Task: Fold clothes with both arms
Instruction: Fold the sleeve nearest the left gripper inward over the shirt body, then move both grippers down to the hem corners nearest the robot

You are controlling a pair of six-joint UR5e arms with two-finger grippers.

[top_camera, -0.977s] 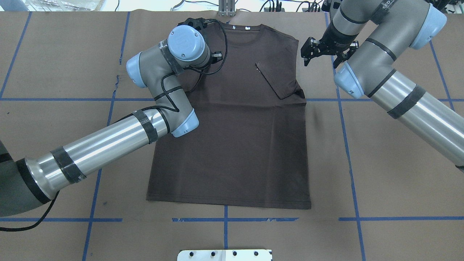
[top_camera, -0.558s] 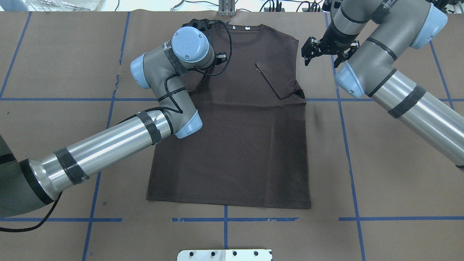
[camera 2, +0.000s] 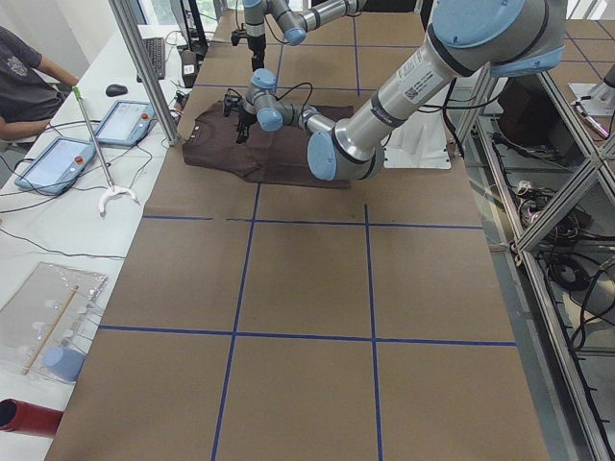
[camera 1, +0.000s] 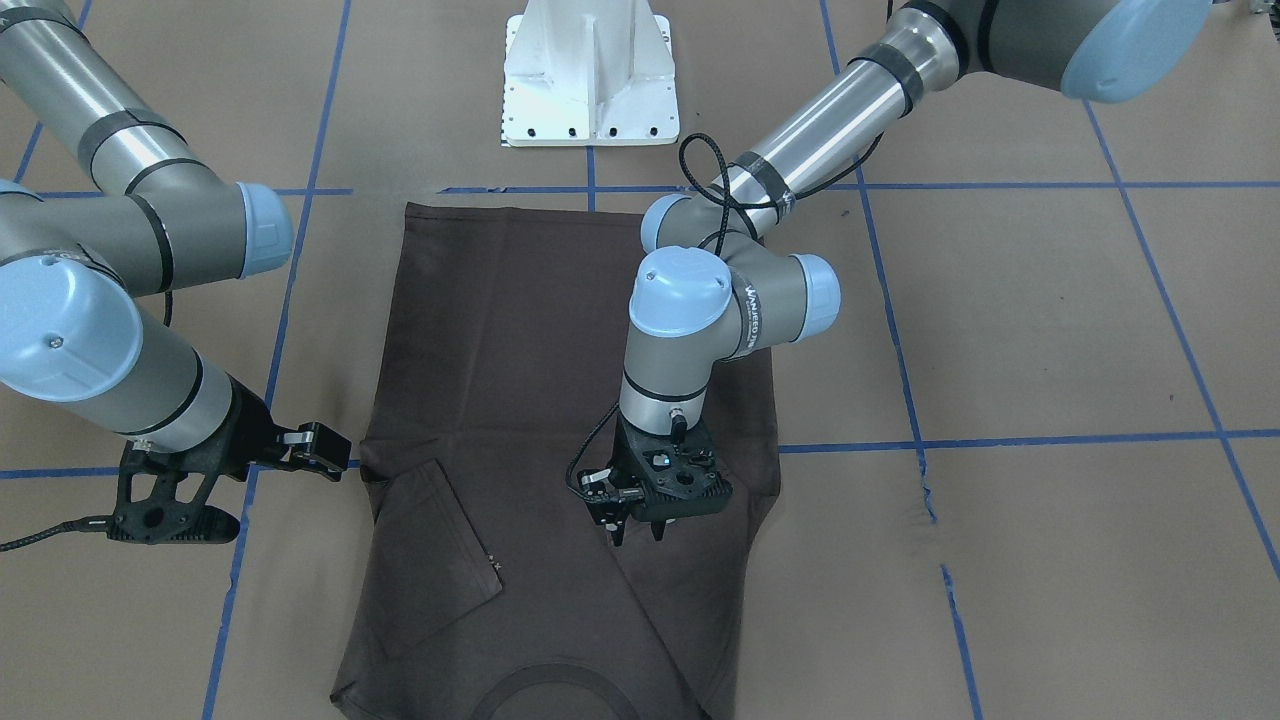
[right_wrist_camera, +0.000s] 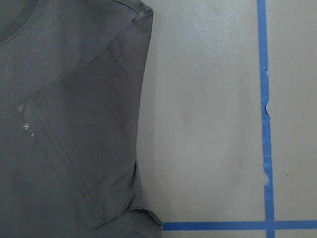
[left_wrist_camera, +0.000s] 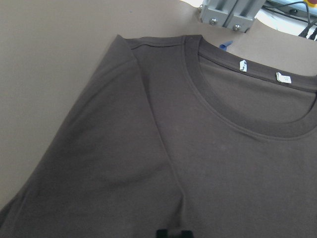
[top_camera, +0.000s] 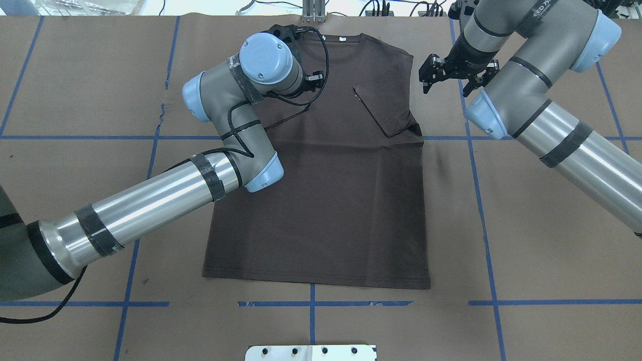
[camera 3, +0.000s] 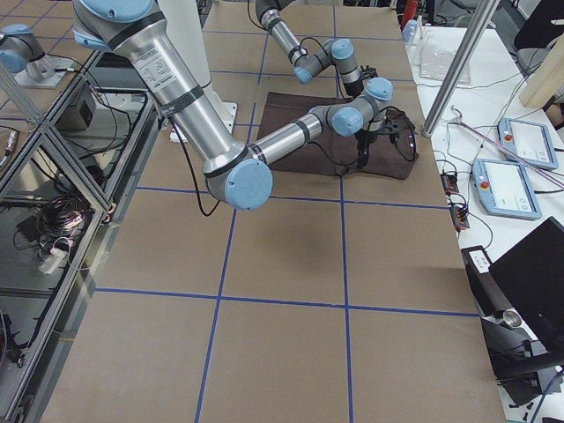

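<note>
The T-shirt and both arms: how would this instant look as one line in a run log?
T-shirt: flat, both sleeves folded in | left gripper: over shirt, holds nothing | right gripper: open, beside shirt | stage: sleeves folded

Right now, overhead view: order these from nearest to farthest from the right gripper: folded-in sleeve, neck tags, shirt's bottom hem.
From the right gripper:
1. Folded-in sleeve, lying on the T-shirt beside the gripper.
2. Neck tags, at the collar, far edge.
3. Bottom hem, near the robot's base.

T-shirt (top_camera: 321, 190): matt cloth. Table cover (top_camera: 541, 240): matt brown paper, glossy blue tape lines (top_camera: 486, 250). Arm tubes (top_camera: 150, 200): shiny metal.
</note>
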